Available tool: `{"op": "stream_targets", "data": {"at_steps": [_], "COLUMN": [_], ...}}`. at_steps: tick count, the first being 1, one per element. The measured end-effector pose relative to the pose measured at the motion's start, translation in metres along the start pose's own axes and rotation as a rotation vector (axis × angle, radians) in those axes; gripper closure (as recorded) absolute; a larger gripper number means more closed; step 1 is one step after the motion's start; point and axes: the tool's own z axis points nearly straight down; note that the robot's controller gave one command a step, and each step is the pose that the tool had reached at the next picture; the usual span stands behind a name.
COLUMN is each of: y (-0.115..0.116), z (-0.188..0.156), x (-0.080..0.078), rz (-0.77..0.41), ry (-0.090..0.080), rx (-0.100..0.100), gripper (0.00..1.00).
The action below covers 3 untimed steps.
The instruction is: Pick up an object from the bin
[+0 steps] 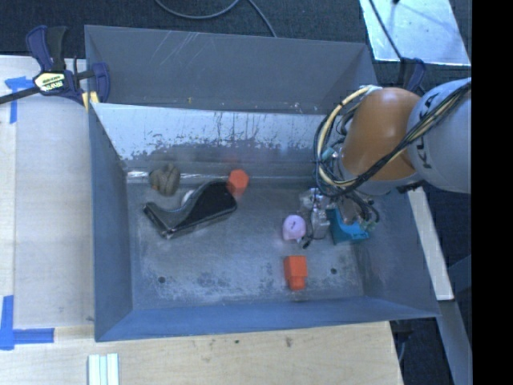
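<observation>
My gripper (pixel 319 216) is low in the right part of the bin, under the orange wrist cover. A small lilac rounded thing (pixel 293 228) lies right against its left side. A blue block (pixel 351 231) sits just to its right, partly under the wrist. An orange block (pixel 296 271) lies on the floor a little nearer the front, below the gripper. I see nothing held in the gripper.
A black curved tool (pixel 192 208) lies at the left of the floor, with a grey-brown lump (pixel 166 180) behind it and a small orange piece (pixel 237 181) by the back wall. The arm and its cables cover the bin's right side.
</observation>
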Motion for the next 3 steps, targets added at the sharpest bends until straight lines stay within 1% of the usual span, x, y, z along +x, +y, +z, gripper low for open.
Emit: {"op": "stream_targets", "data": {"at_steps": [1,2,3], "y": [0.001,0.001,-0.009], "z": [0.0,0.0,0.002], "x": [-0.001,-0.001,0.066], "rz": [-0.001,-0.001,-0.363], "ry": [-0.003,-0.002,-0.005], "rx": [-0.001,-0.001,0.0], "gripper": [0.0,0.0,1.0]}}
